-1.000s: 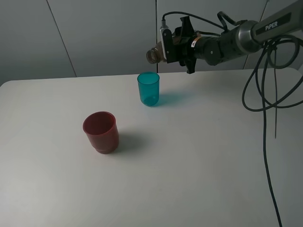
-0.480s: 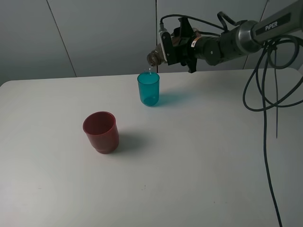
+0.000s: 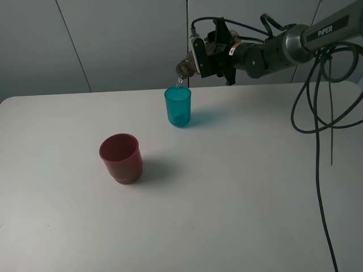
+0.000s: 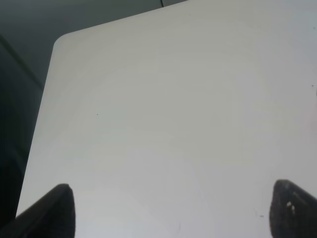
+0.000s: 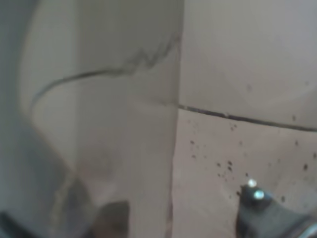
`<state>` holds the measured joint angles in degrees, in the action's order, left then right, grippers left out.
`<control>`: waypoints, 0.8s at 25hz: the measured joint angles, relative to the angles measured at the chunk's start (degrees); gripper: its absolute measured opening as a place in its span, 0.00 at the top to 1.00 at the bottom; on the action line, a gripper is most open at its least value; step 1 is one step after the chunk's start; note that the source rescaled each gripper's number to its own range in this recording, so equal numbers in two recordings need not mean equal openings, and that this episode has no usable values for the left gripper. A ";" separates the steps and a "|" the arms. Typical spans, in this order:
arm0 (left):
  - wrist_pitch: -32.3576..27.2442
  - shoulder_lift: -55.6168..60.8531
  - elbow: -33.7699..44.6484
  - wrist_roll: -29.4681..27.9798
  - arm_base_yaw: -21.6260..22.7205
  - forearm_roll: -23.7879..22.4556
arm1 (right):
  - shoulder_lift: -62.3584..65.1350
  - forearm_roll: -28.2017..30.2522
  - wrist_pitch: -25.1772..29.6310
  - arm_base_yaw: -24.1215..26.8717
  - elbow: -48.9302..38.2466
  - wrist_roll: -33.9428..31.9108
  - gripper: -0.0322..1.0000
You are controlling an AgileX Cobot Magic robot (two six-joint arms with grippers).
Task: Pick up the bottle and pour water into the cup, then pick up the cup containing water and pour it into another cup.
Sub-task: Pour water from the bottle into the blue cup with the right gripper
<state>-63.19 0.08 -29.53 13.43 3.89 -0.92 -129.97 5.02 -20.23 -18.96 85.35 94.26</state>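
Above the teal cup [image 3: 178,106]: smoky brown bottle [image 3: 184,68], tipped mouth-down, thin trickle falling in.
Right gripper [image 3: 199,58]: clamped on the bottle.
Left gripper [image 4: 171,210]: jaws apart over the table [image 4: 173,99].
Red cup [image 3: 121,158]: upright, well apart.

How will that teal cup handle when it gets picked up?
The teal tumbler looks like thin translucent plastic, so it probably flexes if squeezed. Narrow for its height, it may tip if nudged. The bottle is pouring water in, so it could slosh.
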 joint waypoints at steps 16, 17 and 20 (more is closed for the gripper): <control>0.00 0.00 0.00 0.00 0.00 0.00 | 0.00 0.00 -1.56 0.00 0.00 4.52 0.97; 0.00 0.00 0.00 0.00 0.00 0.00 | 0.00 0.00 -1.56 0.00 0.00 4.63 0.97; 0.00 0.00 0.00 0.00 0.00 0.00 | 0.00 0.00 -1.69 0.00 0.00 5.21 0.97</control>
<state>-63.19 0.08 -29.53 13.43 3.89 -0.92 -129.97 5.02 -21.92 -18.96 85.35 99.47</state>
